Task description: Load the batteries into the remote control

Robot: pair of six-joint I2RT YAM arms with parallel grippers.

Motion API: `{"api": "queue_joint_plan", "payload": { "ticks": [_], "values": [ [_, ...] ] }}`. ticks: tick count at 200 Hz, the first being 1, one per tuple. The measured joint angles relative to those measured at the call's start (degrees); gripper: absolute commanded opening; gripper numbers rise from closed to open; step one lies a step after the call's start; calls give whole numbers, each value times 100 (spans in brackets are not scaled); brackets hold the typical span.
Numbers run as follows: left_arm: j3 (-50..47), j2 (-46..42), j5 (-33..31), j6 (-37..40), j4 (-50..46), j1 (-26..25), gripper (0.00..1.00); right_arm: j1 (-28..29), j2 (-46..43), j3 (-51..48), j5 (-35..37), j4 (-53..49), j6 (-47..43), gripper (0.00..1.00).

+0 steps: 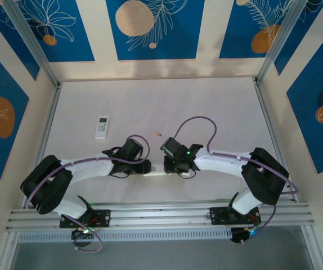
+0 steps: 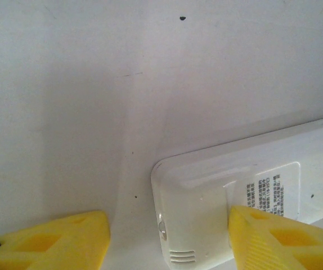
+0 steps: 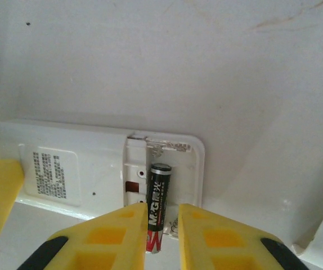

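Remote control point(image 3: 94, 169) lies face down near the table's near edge, battery bay point(image 3: 161, 160) open. Right gripper point(image 3: 162, 225) fingers closely flank one battery point(image 3: 159, 191) tilted in the bay; clamping cannot be determined. Left gripper point(image 2: 170, 225) stands open, one finger point(image 2: 274, 242) over the remote's left end.

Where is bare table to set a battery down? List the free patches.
Free: the far half of the table, beyond the spare remote and loose battery; also the right side, beyond the right arm. Crowded: near centre, where the left gripper and right gripper meet at the open remote, the right one flanking a second battery.
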Motion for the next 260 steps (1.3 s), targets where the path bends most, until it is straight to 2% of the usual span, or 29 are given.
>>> {"api": "queue_joint_plan", "payload": {
  "ticks": [145, 260],
  "values": [
    [7, 7, 0, -11, 2, 0, 60, 37, 313, 9, -223, 162, -4, 13],
    [11, -9, 7, 2, -20, -2, 60, 114, 446, -238, 337, 841, -651, 14]
  ]
}}
